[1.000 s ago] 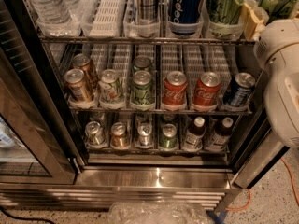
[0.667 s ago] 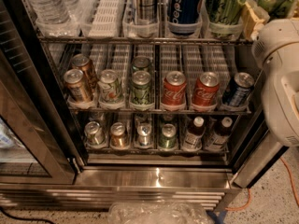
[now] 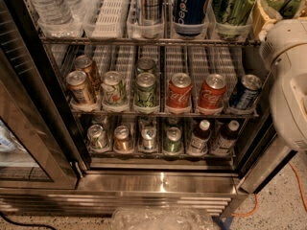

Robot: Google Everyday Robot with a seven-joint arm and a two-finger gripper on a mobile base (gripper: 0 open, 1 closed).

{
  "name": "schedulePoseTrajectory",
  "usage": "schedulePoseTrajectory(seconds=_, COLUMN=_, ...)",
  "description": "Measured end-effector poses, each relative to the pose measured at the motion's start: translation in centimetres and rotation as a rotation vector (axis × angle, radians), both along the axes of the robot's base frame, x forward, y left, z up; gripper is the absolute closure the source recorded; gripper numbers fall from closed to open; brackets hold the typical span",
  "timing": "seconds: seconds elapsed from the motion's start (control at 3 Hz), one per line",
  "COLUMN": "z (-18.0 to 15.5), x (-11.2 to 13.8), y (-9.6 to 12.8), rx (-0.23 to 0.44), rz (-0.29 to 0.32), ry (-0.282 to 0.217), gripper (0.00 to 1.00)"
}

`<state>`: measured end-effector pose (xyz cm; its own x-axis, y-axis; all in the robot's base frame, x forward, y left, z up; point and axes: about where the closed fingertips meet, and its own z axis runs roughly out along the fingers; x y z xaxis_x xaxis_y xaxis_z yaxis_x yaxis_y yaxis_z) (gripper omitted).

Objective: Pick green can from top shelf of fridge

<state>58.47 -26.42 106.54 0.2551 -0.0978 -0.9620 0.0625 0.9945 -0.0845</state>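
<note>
The fridge (image 3: 163,183) stands open in front of me. On its top shelf (image 3: 144,40) the green can (image 3: 234,5) stands upright in a clear bin at the right, and its top is cut off by the frame edge. The tall blue Pepsi can (image 3: 191,4) is just left of it. My white arm (image 3: 288,80) fills the right edge, below and to the right of the green can. My gripper is in view at the top right.
The top shelf also holds water bottles (image 3: 48,4) at the left, a white ribbed lane (image 3: 109,8) and a plaid can (image 3: 150,1). The middle rack holds short cans, among them red cola cans (image 3: 180,92). The lower rack holds cans and small bottles. The glass door (image 3: 19,143) is at the left.
</note>
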Motion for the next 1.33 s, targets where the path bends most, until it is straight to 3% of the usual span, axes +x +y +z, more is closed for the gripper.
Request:
schedulePoseTrajectory(seconds=0.33, z=0.0, x=0.0, y=0.0, rx=0.000, rz=0.000, ry=0.000, gripper=1.00)
schedulePoseTrajectory(seconds=1.33, z=1.1, x=-0.6, y=-0.1, rx=-0.007, rz=0.020, ry=-0.041, gripper=1.00)
